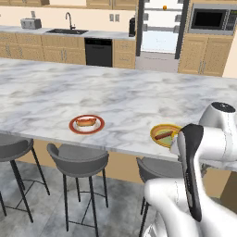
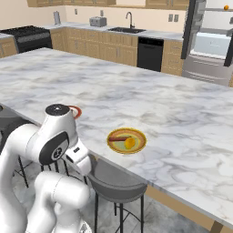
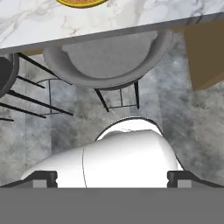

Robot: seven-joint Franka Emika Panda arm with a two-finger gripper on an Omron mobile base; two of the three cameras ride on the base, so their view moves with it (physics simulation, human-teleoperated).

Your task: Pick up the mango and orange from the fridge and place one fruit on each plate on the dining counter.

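The arm is folded low beside the dining counter [image 1: 115, 97], wrist pointing down at a grey stool [image 3: 109, 65]. The gripper [image 3: 112, 179] has its jaws wide apart, holding nothing. Ahead of it, a yellow-rimmed plate [image 2: 139, 144] holds a fruit [image 2: 130, 143]; far beyond, the orange [image 1: 164, 8] sits in the open fridge [image 1: 159, 34].

We see a red-rimmed round plate [image 1: 86, 124] holding a hotdog on the white-grey marble dining counter [image 1: 115, 97]; a yellow-rimmed round plate [image 2: 127, 140] carries an orange-yellow fruit [image 2: 130, 143]; a small orange ball [image 1: 164, 8] sits in the open dark-doored fridge [image 1: 159, 34].
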